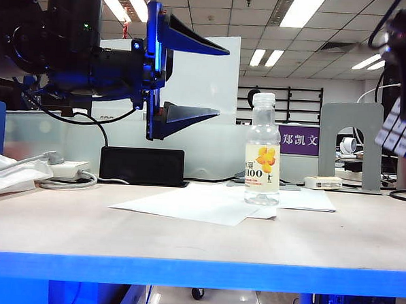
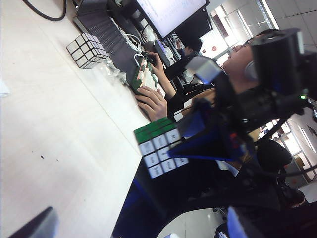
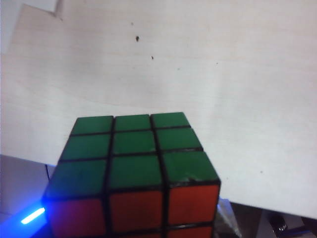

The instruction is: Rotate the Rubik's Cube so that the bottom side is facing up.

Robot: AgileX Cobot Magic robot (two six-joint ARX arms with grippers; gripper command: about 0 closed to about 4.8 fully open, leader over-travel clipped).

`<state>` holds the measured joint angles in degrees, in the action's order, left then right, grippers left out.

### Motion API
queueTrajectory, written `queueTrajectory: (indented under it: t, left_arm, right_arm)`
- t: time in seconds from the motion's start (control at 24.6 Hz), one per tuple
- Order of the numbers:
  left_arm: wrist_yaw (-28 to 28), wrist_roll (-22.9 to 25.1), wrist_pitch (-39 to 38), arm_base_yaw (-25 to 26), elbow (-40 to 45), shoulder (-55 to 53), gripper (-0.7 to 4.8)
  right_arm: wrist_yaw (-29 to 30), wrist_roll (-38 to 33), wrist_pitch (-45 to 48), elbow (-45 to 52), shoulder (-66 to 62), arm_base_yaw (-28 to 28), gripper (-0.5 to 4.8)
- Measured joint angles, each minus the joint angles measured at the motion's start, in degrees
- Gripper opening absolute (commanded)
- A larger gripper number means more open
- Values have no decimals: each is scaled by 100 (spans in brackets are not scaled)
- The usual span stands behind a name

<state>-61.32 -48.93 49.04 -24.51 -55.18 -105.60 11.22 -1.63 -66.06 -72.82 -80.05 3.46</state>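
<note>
Two arms noted, both raised off the table (image 1: pixel 185 239). On the left of the exterior view the left gripper (image 1: pixel 193 80) hangs level in the air, its two blue fingers (image 1: pixel 192 37) spread wide, nothing between them. Mid-table a bottle (image 1: pixel 263 152) stands upright on white paper (image 1: pixel 207 203). At the right edge the right gripper (image 1: pixel 404 87) holds the Rubik's Cube (image 3: pixel 133 173) aloft, clamped on it as far as I can tell; fingers mostly out of frame. Cube shows green face toward the wrist camera, red adjoining.
</note>
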Motion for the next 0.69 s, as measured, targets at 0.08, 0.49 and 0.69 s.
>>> queueTrajectory:
  t: [0.08, 0.49, 0.69]
  left_arm:
    - [0, 2, 0, 0, 0, 0, 479]
    - [0, 11, 0, 0, 0, 0, 479]
    - [0, 35, 0, 0, 0, 0, 479]
  right_arm:
    - [-70, 20, 61, -2, -133, 0, 307]
    - [-660, 136, 186, -2, -697, 83, 307]
    - [-658, 146, 494, -2, -909, 339, 307]
